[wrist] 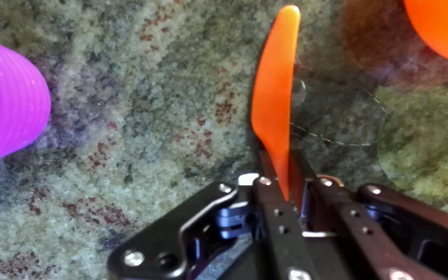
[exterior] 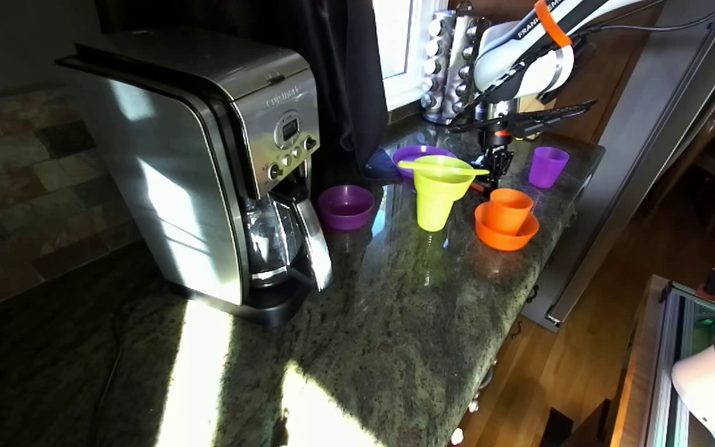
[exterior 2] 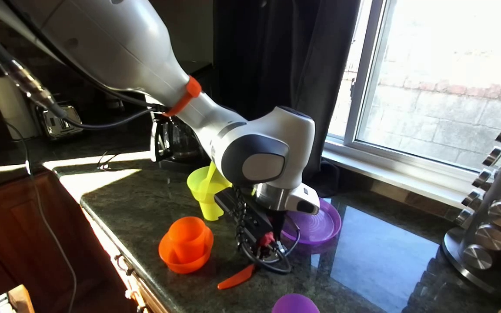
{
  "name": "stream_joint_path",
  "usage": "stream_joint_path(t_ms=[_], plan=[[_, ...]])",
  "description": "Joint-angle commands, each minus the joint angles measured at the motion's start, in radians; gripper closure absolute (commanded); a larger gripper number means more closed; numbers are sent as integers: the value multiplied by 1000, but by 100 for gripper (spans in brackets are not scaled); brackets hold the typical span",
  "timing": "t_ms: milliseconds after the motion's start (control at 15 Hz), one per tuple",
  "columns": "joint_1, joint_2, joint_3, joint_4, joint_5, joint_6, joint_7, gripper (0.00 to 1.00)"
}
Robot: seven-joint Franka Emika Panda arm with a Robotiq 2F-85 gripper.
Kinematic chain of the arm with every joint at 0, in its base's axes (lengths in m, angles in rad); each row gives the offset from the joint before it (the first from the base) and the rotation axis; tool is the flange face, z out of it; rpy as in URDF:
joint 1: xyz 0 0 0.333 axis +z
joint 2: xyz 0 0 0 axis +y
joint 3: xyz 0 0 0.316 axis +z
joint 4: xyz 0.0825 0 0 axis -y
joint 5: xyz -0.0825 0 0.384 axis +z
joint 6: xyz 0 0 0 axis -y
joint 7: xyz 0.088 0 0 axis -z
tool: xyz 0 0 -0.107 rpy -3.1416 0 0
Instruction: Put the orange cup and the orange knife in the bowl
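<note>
Here's the orange knife [wrist: 274, 85], lying on the granite counter [exterior: 395, 323], its blade pointing away from the gripper [wrist: 282, 161]. The jaws are standing only narrowly apart with the handle sitting between them; whether they're really squeezing it, I'm not able to tell! Just beside the blade, the orange cup [exterior: 509, 211] is already sitting inside the shallow orange bowl [exterior: 504, 242], near the counter's edge, with the knife lying outside. On the knife's other side, the purple cup [exterior: 548, 166] is standing well clear. Farther out, the yellow-green funnel-shaped cup [exterior: 435, 198] is standing near the bowl, a yellow-green utensil [exterior: 480, 172] lying across its rim. Over toward the window [exterior 2: 442, 113], the purple plate [exterior 2: 320, 224] is resting flat, partly hidden. And in an exterior view, the small purple bowl [exterior: 346, 211] is sitting beside the Cuisinart coffee maker [exterior: 224, 174].
</note>
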Motion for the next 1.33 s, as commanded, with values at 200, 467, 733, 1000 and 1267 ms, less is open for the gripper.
stream_joint_path(t_ms=[200,467,733,1000,1267], plan=[[-17,-10,28,22,35,-51,-45,96],[-14,-58,26,21,12,-89,-79,96],[-11,-130,22,13,1,-148,-120,96],[-6,-217,18,-4,-8,-237,-165,96],[3,-304,16,-35,-17,-309,-197,96]])
